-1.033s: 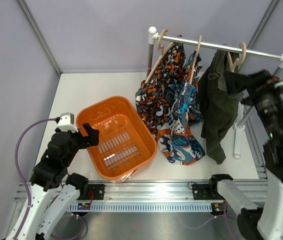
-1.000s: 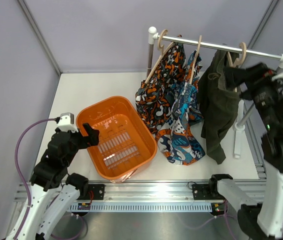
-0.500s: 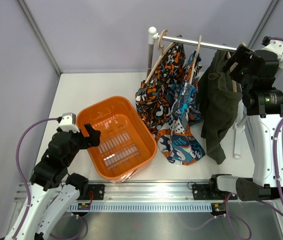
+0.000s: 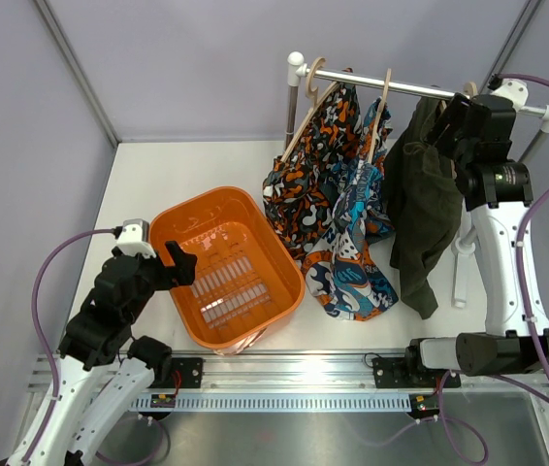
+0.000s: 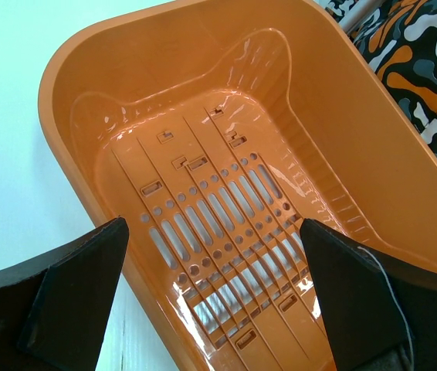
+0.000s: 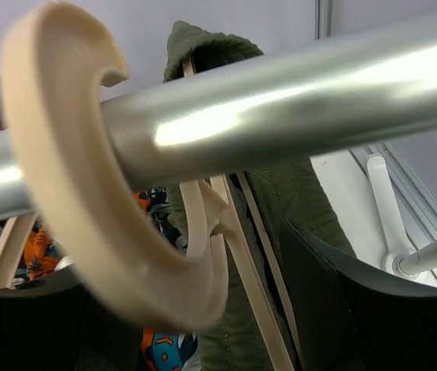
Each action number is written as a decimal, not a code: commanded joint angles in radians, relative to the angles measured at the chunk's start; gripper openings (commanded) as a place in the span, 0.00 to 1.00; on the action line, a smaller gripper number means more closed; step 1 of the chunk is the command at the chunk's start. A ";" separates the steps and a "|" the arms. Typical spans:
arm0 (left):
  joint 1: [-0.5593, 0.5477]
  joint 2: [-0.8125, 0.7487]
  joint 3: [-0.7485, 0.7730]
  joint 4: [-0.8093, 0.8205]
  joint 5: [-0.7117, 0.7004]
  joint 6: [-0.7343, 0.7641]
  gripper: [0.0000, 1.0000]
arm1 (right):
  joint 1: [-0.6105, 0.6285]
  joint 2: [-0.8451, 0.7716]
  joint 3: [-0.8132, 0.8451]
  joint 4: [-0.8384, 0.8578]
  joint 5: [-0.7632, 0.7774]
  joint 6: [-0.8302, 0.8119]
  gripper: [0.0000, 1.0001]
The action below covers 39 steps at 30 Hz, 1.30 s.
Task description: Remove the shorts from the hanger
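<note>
Right gripper [image 4: 445, 124] closing, its jaws flanking the green shorts' [image 4: 418, 209] hanger [image 6: 64, 216] at the rail [image 6: 280, 116]. Left gripper [image 5: 211, 232] released above the basket [image 5: 56, 124].

Pale lilac walls [image 4: 158, 68] on three sides, grey corner struts [image 4: 74, 68]. White tabletop [image 4: 187, 170], evenly lit. Slotted aluminium rail [image 4: 284, 374] along near edge.
</note>
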 commanded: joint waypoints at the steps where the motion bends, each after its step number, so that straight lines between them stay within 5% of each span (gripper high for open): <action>1: -0.008 0.007 0.027 0.049 0.017 0.010 0.99 | -0.003 0.020 0.005 0.058 0.038 -0.014 0.70; 8: -0.017 0.005 0.029 0.046 0.012 0.010 0.99 | -0.003 0.054 0.005 0.063 0.044 -0.007 0.56; 19: -0.032 0.004 0.029 0.043 0.000 0.005 0.99 | -0.003 0.056 0.013 0.043 0.058 -0.008 0.00; 39: -0.043 0.005 0.029 0.043 -0.008 0.002 0.99 | -0.003 -0.210 0.137 -0.224 -0.048 -0.003 0.00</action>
